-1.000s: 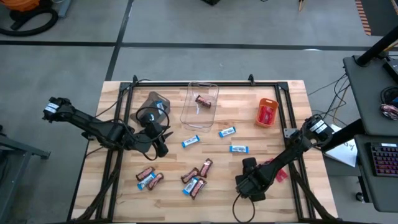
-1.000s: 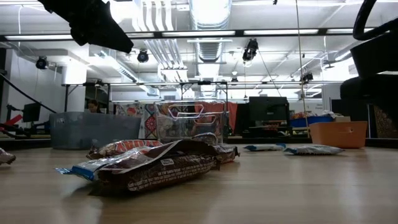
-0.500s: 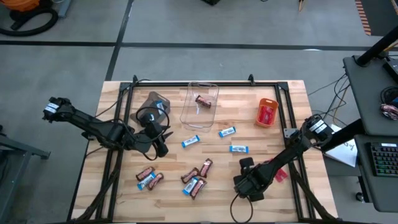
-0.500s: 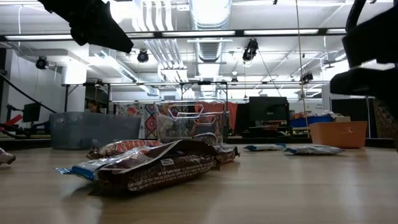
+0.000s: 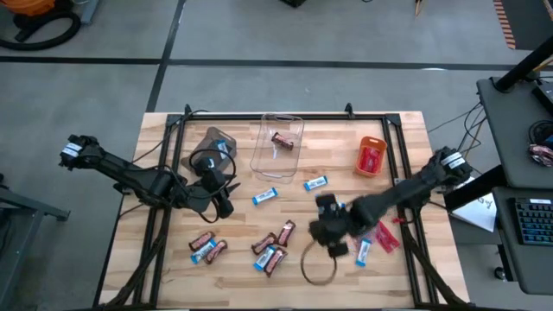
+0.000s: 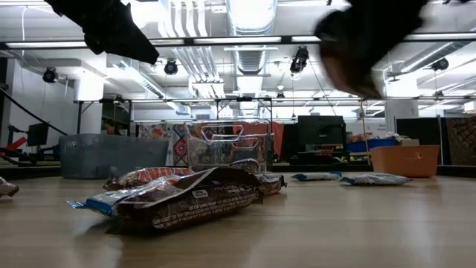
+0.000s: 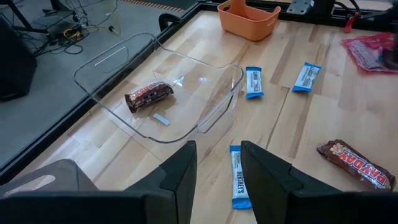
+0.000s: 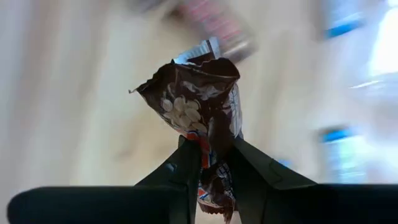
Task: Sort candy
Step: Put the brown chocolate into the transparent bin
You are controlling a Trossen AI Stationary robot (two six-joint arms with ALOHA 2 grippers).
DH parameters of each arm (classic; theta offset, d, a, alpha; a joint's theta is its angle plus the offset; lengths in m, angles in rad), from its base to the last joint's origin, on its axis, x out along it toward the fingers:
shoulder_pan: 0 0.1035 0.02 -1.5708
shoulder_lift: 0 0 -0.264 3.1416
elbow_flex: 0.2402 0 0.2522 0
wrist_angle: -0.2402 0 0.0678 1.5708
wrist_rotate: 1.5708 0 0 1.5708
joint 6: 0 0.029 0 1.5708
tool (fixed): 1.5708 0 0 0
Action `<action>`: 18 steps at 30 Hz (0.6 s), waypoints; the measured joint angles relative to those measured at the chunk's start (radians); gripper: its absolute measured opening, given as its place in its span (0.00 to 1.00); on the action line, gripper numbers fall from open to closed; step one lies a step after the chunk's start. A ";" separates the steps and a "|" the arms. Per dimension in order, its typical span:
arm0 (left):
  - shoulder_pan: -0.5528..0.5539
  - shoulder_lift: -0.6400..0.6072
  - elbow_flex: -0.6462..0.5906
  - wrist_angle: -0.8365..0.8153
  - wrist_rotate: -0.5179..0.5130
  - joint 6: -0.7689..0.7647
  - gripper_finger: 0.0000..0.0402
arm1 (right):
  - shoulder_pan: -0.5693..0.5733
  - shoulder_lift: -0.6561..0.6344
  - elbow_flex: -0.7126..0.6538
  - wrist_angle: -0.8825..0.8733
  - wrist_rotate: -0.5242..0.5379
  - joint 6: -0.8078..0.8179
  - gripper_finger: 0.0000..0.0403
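Candy lies scattered on the wooden table (image 5: 406, 130) in the high view. My right gripper (image 5: 327, 226) is over the middle of the table, between the brown bars (image 5: 275, 245) and a blue-and-white bar (image 5: 363, 251). My left gripper (image 5: 223, 197) waits near the grey bin (image 5: 213, 143).

Low view: a brown bar (image 6: 195, 196) lies flat in front, long axis across the picture. Behind is a room with ceiling pipes and lamps.

Left wrist view: my left gripper (image 7: 217, 163) is half open and holds nothing. One brown bar (image 7: 149, 96) lies in the clear bin (image 7: 112, 59).

Right wrist view: my right gripper (image 8: 216, 157) is closed on a dark brown bar (image 8: 200, 106), which stands along my fingers (image 8: 189, 165).
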 joint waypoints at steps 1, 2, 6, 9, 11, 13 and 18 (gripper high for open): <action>0.000 -0.001 0.000 0.000 0.000 0.003 0.27 | -0.028 -0.009 0.011 0.012 0.041 -0.031 0.17; 0.000 -0.002 0.000 0.000 0.000 0.005 0.27 | -0.056 -0.019 0.023 0.033 0.081 -0.060 0.17; 0.000 -0.006 0.006 -0.022 0.001 0.008 0.27 | -0.195 -0.040 0.049 0.177 0.156 -0.184 0.17; -0.001 -0.008 0.023 -0.058 0.026 0.008 0.27 | -0.303 -0.036 0.050 0.314 0.155 -0.259 0.17; -0.003 -0.009 0.037 -0.083 0.059 0.008 0.27 | -0.373 -0.022 0.050 0.413 0.146 -0.298 0.17; -0.008 -0.009 0.051 -0.109 0.095 0.007 0.27 | -0.438 0.000 0.049 0.478 0.115 -0.326 0.17; -0.024 -0.009 0.072 -0.153 0.187 -0.001 0.27 | -0.574 0.073 0.047 0.626 -0.041 -0.356 0.17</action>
